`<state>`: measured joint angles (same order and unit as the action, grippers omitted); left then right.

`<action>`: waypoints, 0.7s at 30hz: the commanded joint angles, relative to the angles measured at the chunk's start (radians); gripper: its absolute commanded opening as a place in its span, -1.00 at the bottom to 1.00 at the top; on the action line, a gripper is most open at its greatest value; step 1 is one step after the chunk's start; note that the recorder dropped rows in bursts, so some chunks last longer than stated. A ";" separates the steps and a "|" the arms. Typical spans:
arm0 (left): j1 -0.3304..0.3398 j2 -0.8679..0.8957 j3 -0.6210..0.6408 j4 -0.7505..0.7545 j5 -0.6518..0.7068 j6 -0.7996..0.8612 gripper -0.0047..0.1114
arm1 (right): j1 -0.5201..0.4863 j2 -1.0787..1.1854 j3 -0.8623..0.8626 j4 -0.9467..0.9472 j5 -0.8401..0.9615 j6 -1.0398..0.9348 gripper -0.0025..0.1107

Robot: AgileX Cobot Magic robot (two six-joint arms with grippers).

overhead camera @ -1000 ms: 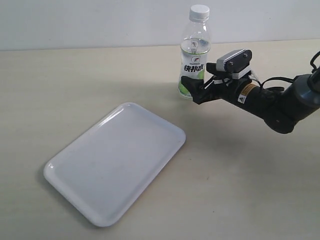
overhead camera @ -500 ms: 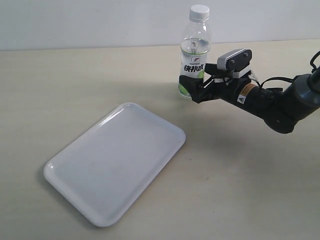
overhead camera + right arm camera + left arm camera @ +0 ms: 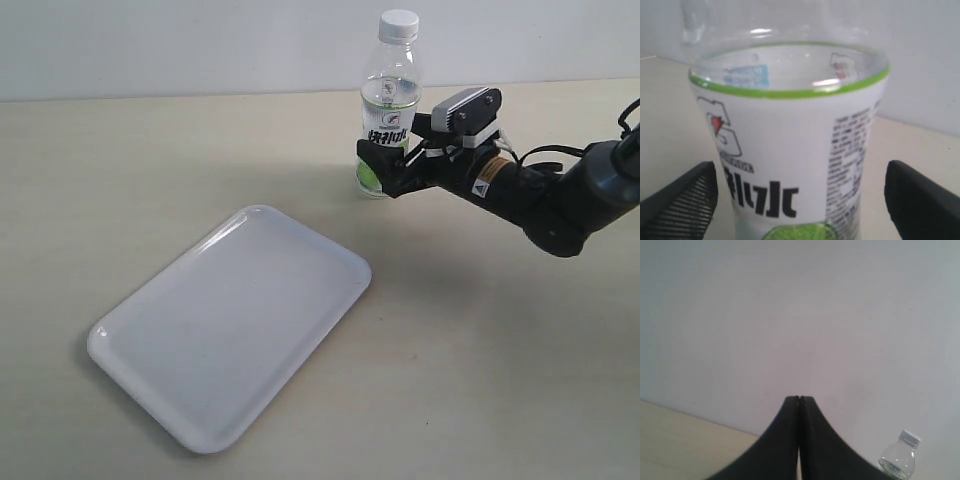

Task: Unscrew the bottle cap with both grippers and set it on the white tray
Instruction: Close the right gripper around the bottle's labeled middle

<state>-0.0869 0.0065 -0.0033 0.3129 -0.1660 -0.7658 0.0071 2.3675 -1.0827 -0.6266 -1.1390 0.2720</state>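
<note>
The clear bottle [image 3: 386,120] stands upright at the back of the table, its white cap [image 3: 399,22] screwed on. My right gripper [image 3: 381,166] is open, one black jaw on each side of the bottle's lower label, with gaps to both. In the right wrist view the label [image 3: 790,165] fills the space between the fingertips [image 3: 687,200]. The white tray [image 3: 232,320] lies flat at the front left. My left gripper [image 3: 799,401] is shut on nothing, pointing at the wall. It does not show in the exterior view. The bottle [image 3: 898,461] is small and far in the left wrist view.
A pale wall [image 3: 180,45] runs behind the table's back edge. The right arm [image 3: 545,200] stretches in from the right edge, low over the beige tabletop [image 3: 480,350].
My right gripper has barely moved, and its open jaws still straddle the bottle's lower body. The bottle and tray have not moved.
</note>
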 commanded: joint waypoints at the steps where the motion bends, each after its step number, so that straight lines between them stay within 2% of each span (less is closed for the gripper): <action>1: -0.006 -0.006 0.003 -0.006 0.001 -0.005 -0.92 | 0.004 0.029 -0.006 -0.019 -0.007 -0.010 0.56; 21: -0.006 -0.006 0.003 -0.006 0.001 -0.009 -0.92 | 0.004 0.055 -0.045 -0.034 -0.029 -0.051 0.56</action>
<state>-0.0869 0.0065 -0.0033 0.3129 -0.1660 -0.7674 0.0071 2.4255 -1.1124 -0.6601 -1.1466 0.2413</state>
